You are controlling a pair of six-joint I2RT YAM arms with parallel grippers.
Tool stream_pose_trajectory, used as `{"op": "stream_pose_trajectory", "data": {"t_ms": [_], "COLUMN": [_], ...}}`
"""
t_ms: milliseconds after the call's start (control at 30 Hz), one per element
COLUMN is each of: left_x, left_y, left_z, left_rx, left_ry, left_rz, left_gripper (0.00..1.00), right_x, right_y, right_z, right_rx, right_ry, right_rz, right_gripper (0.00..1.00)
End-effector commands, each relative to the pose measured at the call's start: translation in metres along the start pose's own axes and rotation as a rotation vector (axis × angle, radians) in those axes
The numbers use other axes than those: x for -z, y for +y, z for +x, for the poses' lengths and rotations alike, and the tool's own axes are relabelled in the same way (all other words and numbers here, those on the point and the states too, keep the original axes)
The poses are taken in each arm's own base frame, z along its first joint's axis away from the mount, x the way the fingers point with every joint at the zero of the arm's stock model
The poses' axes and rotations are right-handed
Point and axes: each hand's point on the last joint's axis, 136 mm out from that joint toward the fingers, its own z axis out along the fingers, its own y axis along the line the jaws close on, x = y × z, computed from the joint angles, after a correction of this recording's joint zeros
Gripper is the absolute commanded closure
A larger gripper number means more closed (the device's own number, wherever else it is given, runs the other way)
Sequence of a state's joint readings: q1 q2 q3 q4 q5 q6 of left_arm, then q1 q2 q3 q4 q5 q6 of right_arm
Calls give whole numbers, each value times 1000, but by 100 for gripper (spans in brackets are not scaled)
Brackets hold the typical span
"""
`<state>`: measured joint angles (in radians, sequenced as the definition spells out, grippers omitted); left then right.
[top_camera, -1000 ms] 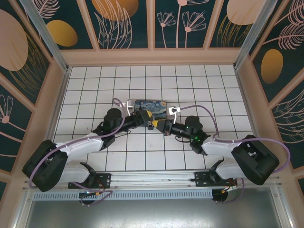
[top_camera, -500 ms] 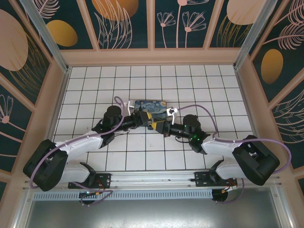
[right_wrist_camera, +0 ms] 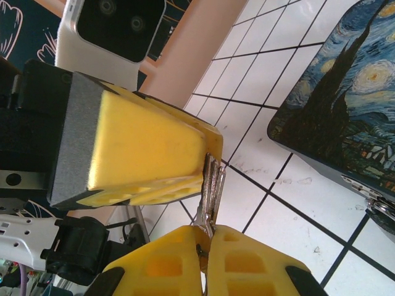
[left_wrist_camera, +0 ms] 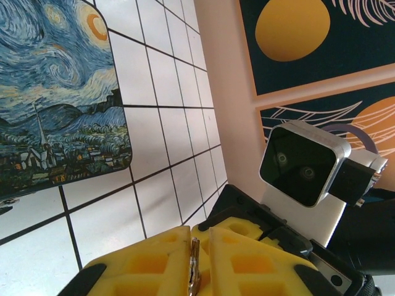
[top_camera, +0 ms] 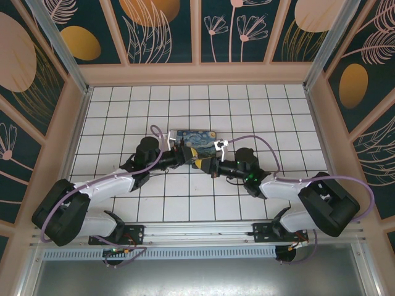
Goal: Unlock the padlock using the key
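The left pincer and the right pincer meet tip to tip at the middle of the white tiled tabletop, just in front of a flat box printed with a blue-and-yellow starry night scene.

A slim silvery metal piece bridges them, the key by its look. In the right wrist view the right pincer's yellow foam fingers are pressed together on the key's lower end. The key rises from there at a slight tilt, and its upper end disappears behind the tip of the left pincer's yellow finger. In the left wrist view the left pincer's two fingers are likewise closed against each other, with a thin metal edge pinched in the seam between them. Both pincers are therefore clamped on the key, which is lifted clear of the tiles.

At the right edge of the right wrist view, against the near edge of the box, lies a small dark body with thin silvery curved metal. It seems to be the padlock, cut off by the frame. It is apart from both pincers.
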<state>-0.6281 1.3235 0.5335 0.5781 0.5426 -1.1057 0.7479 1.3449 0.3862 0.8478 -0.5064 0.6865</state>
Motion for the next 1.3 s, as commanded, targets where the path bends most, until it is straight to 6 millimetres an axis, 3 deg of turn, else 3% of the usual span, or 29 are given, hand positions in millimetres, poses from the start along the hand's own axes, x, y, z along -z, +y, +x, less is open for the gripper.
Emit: {"op": "stream_pose_trajectory", "data": {"t_ms": [0, 367, 667, 933, 1167, 1267], "left_x": [-1, -1, 1, -1, -4, -3], "left_y": [-11, -5, -7, -9, -23, -28], "left_z": [-3, -3, -4, 0, -1, 0], "left_rx": [-11, -28, -75, -102, -112, -121], "left_ry": [2, -6, -15, 11, 30, 33], "left_rz": [44, 19, 20, 39, 96, 123], "left_gripper": [87, 100, 100, 100, 100, 100], "right_x": [-6, -5, 7, 28, 28, 21], "right_y": [10, 6, 2, -2, 13, 19], "right_z": [-5, 0, 3, -11, -38, -44], "right_rx": [27, 19, 2, 2, 61, 55], "right_ry": [3, 16, 11, -31, -114, -127], "right_rz": [-32, -23, -3, 24, -3, -50], "right_gripper": [100, 96, 70, 60, 62, 72]}}
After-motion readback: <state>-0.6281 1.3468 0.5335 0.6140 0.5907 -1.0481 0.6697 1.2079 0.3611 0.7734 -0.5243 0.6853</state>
